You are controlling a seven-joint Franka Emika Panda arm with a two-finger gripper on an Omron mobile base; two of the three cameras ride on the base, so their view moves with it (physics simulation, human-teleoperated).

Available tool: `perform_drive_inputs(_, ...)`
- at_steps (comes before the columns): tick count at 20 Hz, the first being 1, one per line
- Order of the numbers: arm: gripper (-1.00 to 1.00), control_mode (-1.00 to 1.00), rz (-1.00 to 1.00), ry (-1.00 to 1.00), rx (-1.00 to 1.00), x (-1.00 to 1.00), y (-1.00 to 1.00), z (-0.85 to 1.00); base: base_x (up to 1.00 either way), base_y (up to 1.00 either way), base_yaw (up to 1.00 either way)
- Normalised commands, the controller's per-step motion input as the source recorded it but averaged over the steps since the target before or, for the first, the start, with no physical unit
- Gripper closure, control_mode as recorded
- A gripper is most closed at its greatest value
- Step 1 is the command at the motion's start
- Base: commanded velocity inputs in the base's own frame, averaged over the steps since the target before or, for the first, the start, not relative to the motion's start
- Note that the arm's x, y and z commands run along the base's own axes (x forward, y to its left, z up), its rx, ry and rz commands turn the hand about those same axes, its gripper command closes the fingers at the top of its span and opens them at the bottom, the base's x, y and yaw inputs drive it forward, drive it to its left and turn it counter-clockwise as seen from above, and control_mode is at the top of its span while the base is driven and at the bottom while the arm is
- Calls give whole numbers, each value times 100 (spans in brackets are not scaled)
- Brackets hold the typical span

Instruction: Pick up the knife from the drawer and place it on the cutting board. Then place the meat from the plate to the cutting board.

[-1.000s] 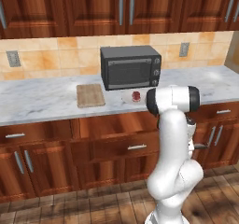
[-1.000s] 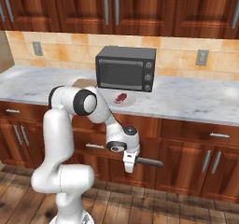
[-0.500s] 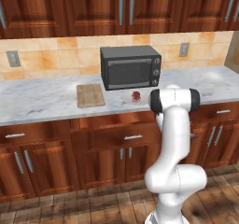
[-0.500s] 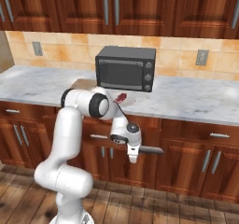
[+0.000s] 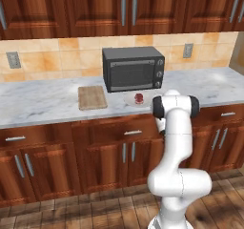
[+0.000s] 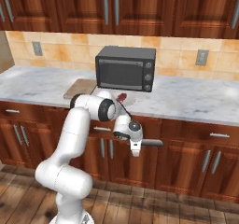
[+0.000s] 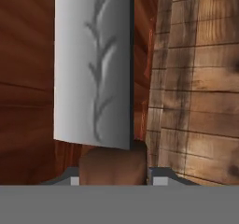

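Kitchen with marble bench. Gripper pinching knife by brown handle, low before cabinets, below bench edge. Likely stiff, light, blade-heavy; grip at handle sound. Board waiting beside plate with meat.

Kitchen: reddish-brown upper cabinets; tan tiled backsplash with wall outlets; grey marble bench; black microwave far centre; wood plank floor.
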Motion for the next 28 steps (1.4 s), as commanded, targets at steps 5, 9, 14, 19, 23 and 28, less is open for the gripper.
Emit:
perform_drive_inputs(5,100,-100,2,0,0,100,-1,10,0,0,0)
perform_drive_inputs(9,100,-100,0,0,4,11,-32,31,0,0,0)
perform_drive_inputs(14,100,-100,-2,1,7,-94,-56,83,0,0,0)
perform_drive_inputs(19,100,-100,11,-8,0,-100,-7,100,0,0,0)
perform_drive_inputs(23,100,-100,3,-47,1,-100,-5,51,0,0,0)
perform_drive_inputs(28,100,-100,9,-12,-4,-100,-3,99,0,0,0)
